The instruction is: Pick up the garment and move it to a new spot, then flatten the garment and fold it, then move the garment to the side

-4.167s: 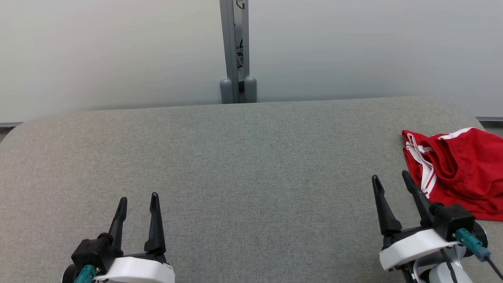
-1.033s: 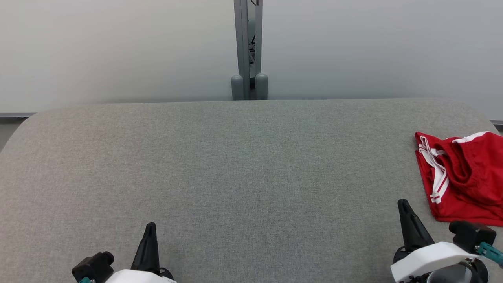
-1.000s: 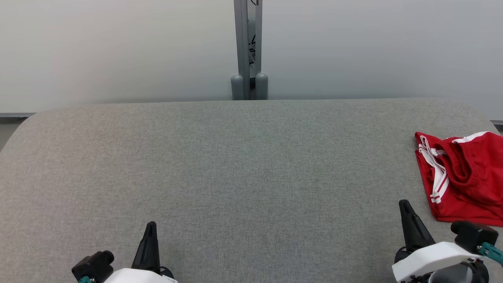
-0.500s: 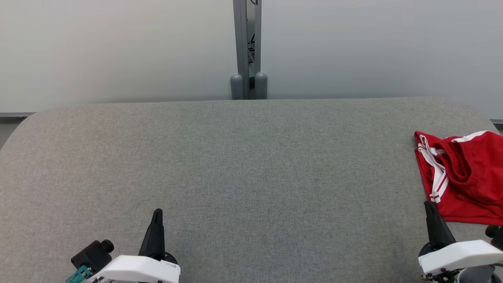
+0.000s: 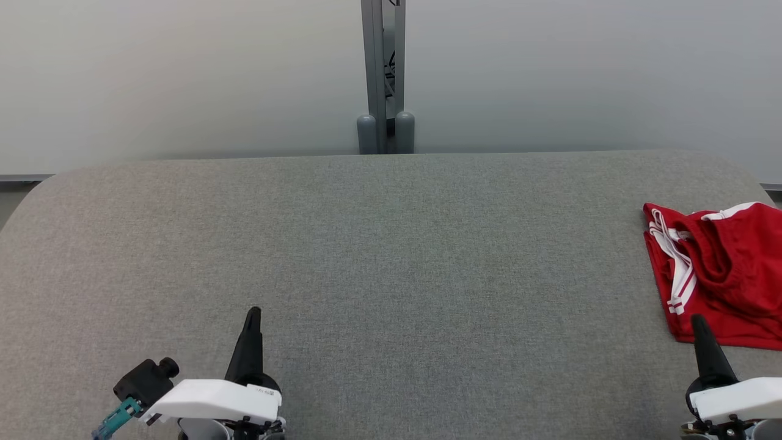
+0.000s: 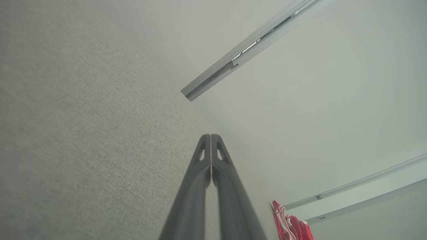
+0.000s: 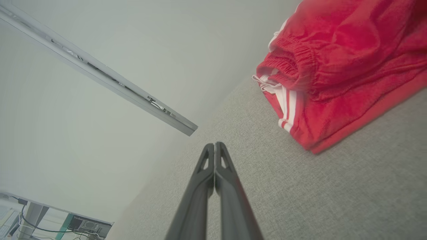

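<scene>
The garment (image 5: 724, 275), red shorts with white side stripes, lies folded at the right edge of the grey table (image 5: 391, 244). In the right wrist view the garment (image 7: 340, 66) sits up and to the right of my fingers. My right gripper (image 5: 699, 324) stands shut and empty just in front of the garment's near corner, apart from it, its fingers pressed together in the right wrist view (image 7: 215, 146). At the lower left my left gripper (image 5: 253, 316) is shut and empty too, its fingers closed in the left wrist view (image 6: 210, 138), where the garment (image 6: 292, 223) is small and far off.
Pale wall panels rise behind the table, joined by a grey post (image 5: 383, 73) at the middle back. The table's far corners are rounded. Grey fabric stretches bare between the two grippers.
Both grippers have turned on their sides. The left one slid forward and slightly right. The right one drew right and toward the near edge, ending by the garment's corner. The garment stayed put.
</scene>
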Available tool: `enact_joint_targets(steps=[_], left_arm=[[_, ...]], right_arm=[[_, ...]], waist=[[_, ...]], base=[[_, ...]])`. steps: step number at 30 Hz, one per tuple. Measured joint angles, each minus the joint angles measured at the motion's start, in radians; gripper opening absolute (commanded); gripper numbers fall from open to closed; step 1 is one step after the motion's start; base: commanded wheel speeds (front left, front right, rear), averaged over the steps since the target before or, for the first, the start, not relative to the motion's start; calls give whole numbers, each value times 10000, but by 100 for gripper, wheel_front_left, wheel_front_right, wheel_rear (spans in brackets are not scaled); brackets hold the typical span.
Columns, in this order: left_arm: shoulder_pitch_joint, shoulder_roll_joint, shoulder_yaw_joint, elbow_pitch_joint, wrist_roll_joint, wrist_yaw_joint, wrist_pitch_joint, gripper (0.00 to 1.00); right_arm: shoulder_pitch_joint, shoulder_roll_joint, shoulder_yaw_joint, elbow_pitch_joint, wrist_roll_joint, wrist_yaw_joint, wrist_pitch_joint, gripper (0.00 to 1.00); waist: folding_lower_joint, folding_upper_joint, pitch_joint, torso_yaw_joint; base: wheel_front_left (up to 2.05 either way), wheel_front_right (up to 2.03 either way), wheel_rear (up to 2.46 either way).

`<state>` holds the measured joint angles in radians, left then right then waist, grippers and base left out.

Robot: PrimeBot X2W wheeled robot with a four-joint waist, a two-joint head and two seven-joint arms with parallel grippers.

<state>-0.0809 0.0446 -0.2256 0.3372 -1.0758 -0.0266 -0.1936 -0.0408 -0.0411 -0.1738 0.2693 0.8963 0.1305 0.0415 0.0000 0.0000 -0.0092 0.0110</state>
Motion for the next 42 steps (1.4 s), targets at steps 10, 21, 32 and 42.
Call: enact_joint_targets(steps=[10,21,32,42], left_arm=[[-322,4,-180,40,-1058,-176,96,0],[-572,8,-357,119,-2107,-351,188,0],[-917,13,-514,174,-3039,-512,307,0],[-1324,21,-780,265,-4562,-744,439,0]], right_arm=[[59,-10,-566,-209,1197,0,491,0],[97,-23,-1147,-349,2393,-2,1001,0],[117,-31,-1695,-552,3473,-2,1442,0],[258,-44,-2491,-792,5189,-2,2169,0]], waist=[[0,0,16,-15],[-1,0,33,-31],[0,0,50,-47],[0,0,82,-77]], base=[[0,0,0],[0,0,0],[0,0,0],[0,0,0]])
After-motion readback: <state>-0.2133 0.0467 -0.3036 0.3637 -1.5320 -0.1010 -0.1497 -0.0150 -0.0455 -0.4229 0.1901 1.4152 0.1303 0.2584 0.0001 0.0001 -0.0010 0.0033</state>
